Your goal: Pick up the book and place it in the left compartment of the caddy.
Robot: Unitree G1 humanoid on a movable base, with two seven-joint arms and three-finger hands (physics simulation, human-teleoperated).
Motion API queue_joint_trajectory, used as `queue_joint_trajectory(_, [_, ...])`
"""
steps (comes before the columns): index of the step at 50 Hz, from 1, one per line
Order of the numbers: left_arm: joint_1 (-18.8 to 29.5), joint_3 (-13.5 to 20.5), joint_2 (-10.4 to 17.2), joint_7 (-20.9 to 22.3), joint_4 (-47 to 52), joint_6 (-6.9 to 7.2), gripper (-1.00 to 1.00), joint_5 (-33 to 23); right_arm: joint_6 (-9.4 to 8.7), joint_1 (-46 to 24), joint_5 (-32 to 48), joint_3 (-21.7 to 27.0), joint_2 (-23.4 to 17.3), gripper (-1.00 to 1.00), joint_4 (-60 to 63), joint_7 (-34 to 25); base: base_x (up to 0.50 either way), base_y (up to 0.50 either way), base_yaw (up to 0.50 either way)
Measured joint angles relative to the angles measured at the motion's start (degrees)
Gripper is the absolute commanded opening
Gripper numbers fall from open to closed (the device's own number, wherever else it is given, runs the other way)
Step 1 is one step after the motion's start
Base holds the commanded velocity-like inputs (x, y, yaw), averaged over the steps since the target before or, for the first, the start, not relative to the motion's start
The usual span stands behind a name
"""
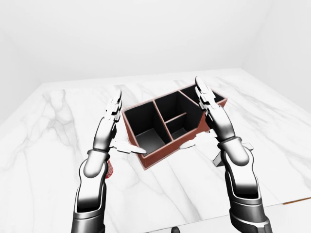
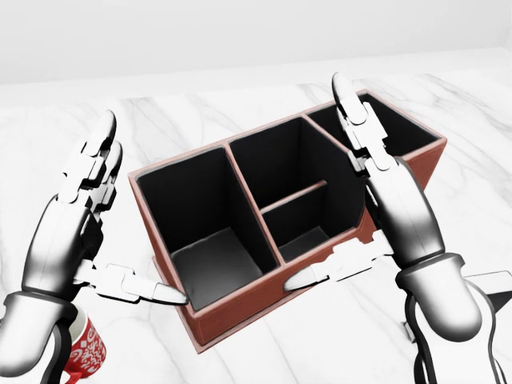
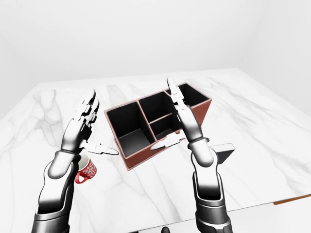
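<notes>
- The caddy [image 2: 240, 316], a red-brown box with black insides, sits at the centre of the head view on the white marble table [image 2: 320, 344], turned at an angle to the frame.
- Its large left compartment [image 2: 204, 240] is empty; to the right of it lie two smaller cells, one above the other, and a further cell at the upper right.
- No book can be made out for certain; a flat grey shape [image 3: 221, 148] lies on the table just right of the right arm in the right-eye view, too indistinct to identify.
- The left hand [image 2: 76, 232] hovers left of the caddy, fingers spread and upright, thumb pointing toward the caddy's lower left wall, holding nothing.
- The right hand [image 2: 384, 204] is raised over the caddy's right side, fingers extended and released, thumb reaching left along the near wall.
- A red mug [image 3: 87, 171] with white pattern stands at the lower left, partly hidden under the left forearm.
</notes>
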State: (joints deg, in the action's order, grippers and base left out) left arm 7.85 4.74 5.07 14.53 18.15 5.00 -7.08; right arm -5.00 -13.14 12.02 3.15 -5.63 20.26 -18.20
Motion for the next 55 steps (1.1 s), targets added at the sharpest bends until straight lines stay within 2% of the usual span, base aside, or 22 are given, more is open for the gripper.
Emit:
queue_joint_trajectory(15, [-0.22,0.14,0.04,0.0,-0.27,0.0,1.0,0.22,0.0,-0.02,0.03,-0.02,-0.07,1.0,-0.14,0.08,0.0,0.0,0.0])
queue_joint_trajectory(26, [-0.07,0.34,0.14,-0.03,-1.13,0.0,1.0,0.72,0.0,-0.66,0.47,2.18,-2.27,1.0,3.04,-3.17,0.0,0.0,0.0])
queue_joint_trajectory(35, [0.76,1.06,0.52,-0.46,-2.09,0.0,1.0,1.83,0.0,1.76,1.92,5.51,-4.84,1.0,9.89,-8.71,0.0,0.0,0.0])
queue_joint_trajectory(47, [1.18,1.66,0.9,-0.63,-0.32,0.0,1.0,3.06,0.0,6.92,7.41,12.77,-8.53,1.0,18.35,-21.17,0.0,0.0,0.0])
queue_joint_trajectory(55, [1.33,2.25,1.24,-0.57,1.1,0.0,1.0,3.77,0.0,9.45,12.56,17.94,-10.54,1.0,19.97,-21.8,0.0,0.0,0.0])
